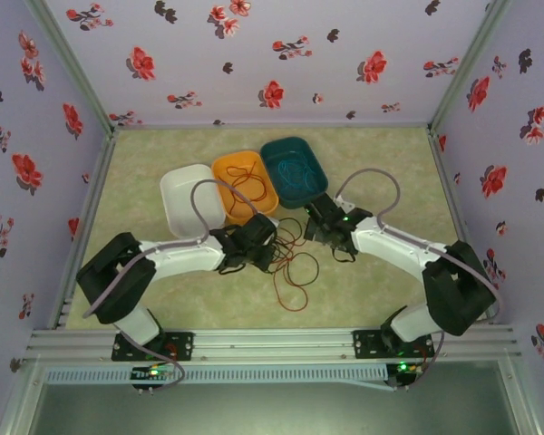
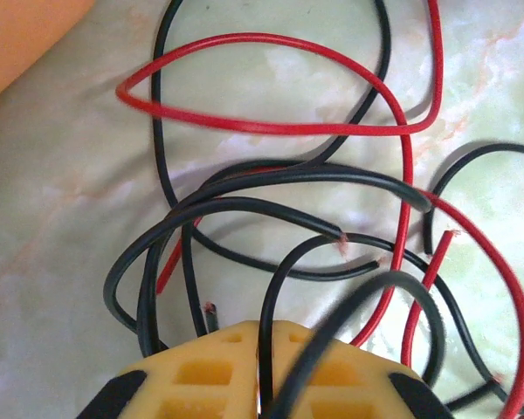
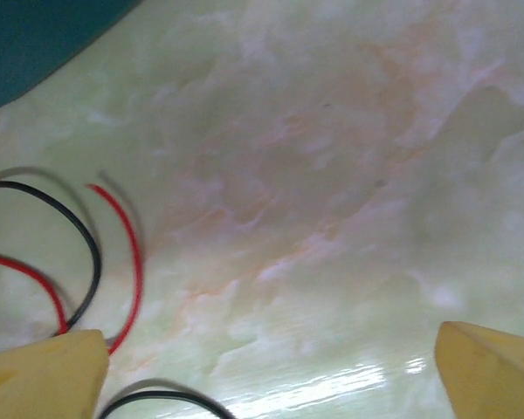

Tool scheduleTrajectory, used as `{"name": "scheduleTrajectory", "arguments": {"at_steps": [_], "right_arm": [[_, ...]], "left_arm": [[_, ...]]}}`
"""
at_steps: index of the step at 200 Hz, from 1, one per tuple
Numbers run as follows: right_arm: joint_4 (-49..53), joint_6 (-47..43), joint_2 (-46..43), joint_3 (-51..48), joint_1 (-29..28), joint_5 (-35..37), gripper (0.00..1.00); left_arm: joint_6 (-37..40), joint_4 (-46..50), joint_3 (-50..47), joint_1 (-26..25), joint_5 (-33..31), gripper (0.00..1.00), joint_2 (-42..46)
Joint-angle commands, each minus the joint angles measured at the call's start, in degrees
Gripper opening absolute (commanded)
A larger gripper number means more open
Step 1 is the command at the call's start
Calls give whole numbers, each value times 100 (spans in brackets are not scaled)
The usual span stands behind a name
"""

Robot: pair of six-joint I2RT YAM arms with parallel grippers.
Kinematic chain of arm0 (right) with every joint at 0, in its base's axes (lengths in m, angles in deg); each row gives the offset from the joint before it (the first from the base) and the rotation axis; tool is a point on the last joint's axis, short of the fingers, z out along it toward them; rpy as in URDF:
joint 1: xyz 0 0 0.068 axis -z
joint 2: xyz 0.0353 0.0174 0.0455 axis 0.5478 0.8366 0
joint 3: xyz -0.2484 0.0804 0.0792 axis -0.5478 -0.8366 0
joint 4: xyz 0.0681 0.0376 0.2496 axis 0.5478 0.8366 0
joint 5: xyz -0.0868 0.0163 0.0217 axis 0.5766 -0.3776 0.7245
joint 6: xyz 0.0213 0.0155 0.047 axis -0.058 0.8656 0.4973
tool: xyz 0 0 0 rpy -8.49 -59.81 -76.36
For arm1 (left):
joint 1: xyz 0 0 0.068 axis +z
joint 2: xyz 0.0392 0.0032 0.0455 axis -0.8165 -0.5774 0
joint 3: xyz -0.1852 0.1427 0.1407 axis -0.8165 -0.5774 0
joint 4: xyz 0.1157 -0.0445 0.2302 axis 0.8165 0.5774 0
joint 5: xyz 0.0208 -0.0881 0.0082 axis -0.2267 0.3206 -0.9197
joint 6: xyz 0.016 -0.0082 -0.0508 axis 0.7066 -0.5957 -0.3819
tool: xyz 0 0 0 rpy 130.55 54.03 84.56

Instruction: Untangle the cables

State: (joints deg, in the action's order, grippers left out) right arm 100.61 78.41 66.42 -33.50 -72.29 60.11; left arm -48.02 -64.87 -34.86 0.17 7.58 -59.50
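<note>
L tool (image 2: 262, 358) pinches black cable (image 2: 332, 173) amid red cable (image 2: 271, 127) loops on table (image 2: 52, 218); R tool (image 3: 266, 371) spread wide nr them

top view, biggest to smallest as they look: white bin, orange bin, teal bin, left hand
1 to 3. white bin, orange bin, teal bin: these look about the same size, too close to rank.
4. left hand: clearly smaller than any bin.

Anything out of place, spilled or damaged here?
Nothing spilled or broken. The red cable and black cable lie looped across each other on the table by the left gripper; that tangle is the task.
</note>
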Motion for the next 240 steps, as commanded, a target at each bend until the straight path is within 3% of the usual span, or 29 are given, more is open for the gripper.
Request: {"name": "scheduleTrajectory", "arguments": {"at_steps": [1, 47, 78, 121, 167, 240], "right_arm": [[-321, 53, 150, 237, -70, -435, 89], [-435, 277, 489, 463, -83, -847, 66], [-371, 265, 862, 669, -83, -978, 53], [-383, 486, 1189, 832, -110, -1284, 50], [-228, 473, 1458, 944, -110, -1148, 47], [22, -280, 1918, 1535, -51, -313, 40]], "left_arm": [[-272, 35, -178, -50, 37, 21, 258], [-484, -242, -350, -45, -144, 47, 492], [-542, -253, -490, -45, -366, 56, 775], [-697, -287, -778, -20, -1150, 78, 1590], [-694, -319, -961, 107, -1715, 99, 2067], [-577, -341, -898, 183, -1949, 100, 2116]]}}
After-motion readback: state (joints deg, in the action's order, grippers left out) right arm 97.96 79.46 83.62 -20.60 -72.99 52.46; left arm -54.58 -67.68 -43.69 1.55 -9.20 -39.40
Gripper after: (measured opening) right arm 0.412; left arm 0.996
